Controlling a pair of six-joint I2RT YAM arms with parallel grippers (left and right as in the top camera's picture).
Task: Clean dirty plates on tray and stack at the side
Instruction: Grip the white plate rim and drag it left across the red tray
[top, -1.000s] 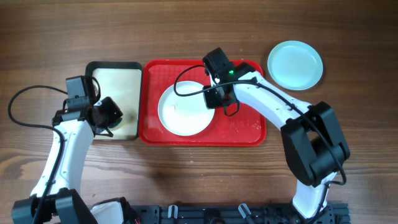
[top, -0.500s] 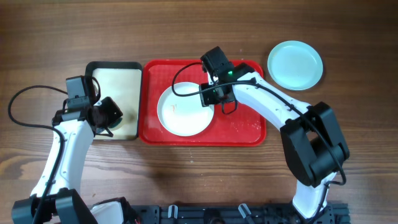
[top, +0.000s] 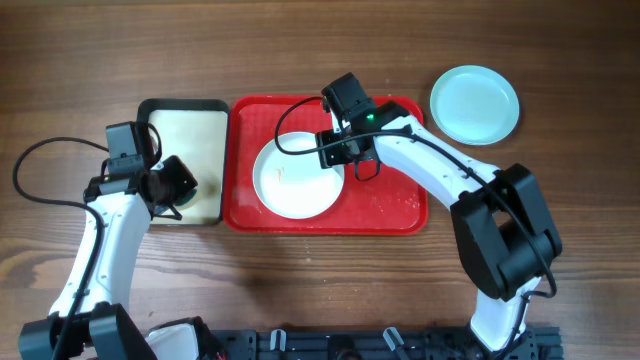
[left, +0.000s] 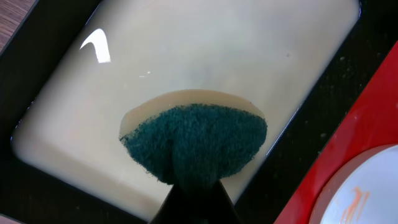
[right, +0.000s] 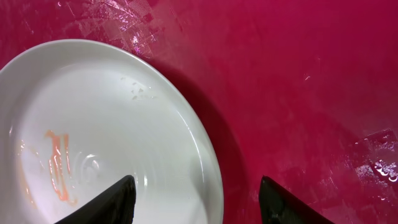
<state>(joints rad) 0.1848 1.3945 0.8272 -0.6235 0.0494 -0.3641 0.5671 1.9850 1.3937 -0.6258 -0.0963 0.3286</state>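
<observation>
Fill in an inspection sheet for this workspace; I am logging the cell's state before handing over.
Surface: wooden table, bare wood, no spills seen.
Job's things: white plate lies on the red tray, with an orange smear on it; light-blue plate lies on the table off the tray's right end.
Clutter: nothing seen.
Other items: black-rimmed tray with a cream inside, touching the red tray's left side.
Grippers: left gripper shut on a green sponge over the black-rimmed tray; right gripper open, jaws either side of the white plate's rim.
Cables: left arm cable loops over the table; right arm cable loops above the white plate.
Surroundings: black frame along the near edge.
</observation>
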